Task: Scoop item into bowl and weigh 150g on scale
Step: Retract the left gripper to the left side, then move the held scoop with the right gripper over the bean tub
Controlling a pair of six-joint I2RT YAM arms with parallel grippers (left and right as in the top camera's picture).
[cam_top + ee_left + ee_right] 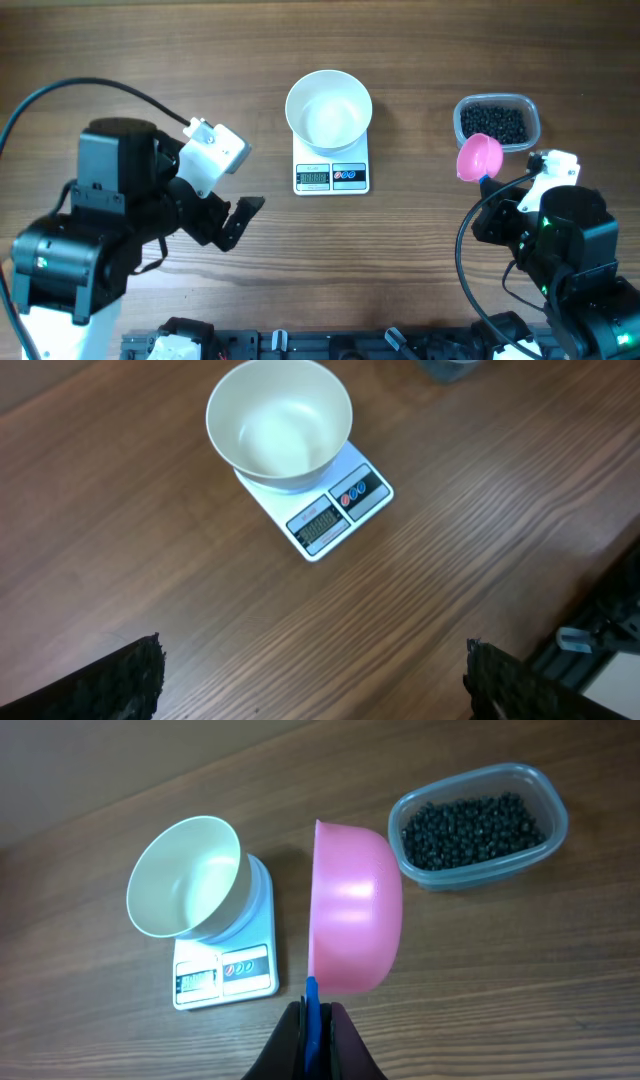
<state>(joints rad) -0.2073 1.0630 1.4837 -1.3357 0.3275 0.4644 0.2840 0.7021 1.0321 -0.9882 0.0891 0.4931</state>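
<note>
The wooden bench [450,60] carries everything. The left tool [238,222] hangs over bare wood with its jaws spread wide and nothing between them; in its wrist view one dark finger [120,680] sits at each lower corner.

The right tool [315,1025] is clamped narrow on the blue handle [311,1005] of the pink scoop [355,910]. The scoop juts straight ahead of that tool and is turned on its edge, its mouth facing left.

The clear tub [497,122] lies ahead of the right tool and a little to its right, just beyond the scoop. From overhead the scoop's far rim overlaps the tub's near-left corner; whether they touch I cannot tell.

The white bowl [328,108] stands ahead of the left tool, well apart from it, and ahead-left of the right tool. It rests on the rear part of the scale [332,176], whose display and buttons face both tools.

The black beans [470,828] lie heaped in the tub, ahead-right of the right tool.
</note>
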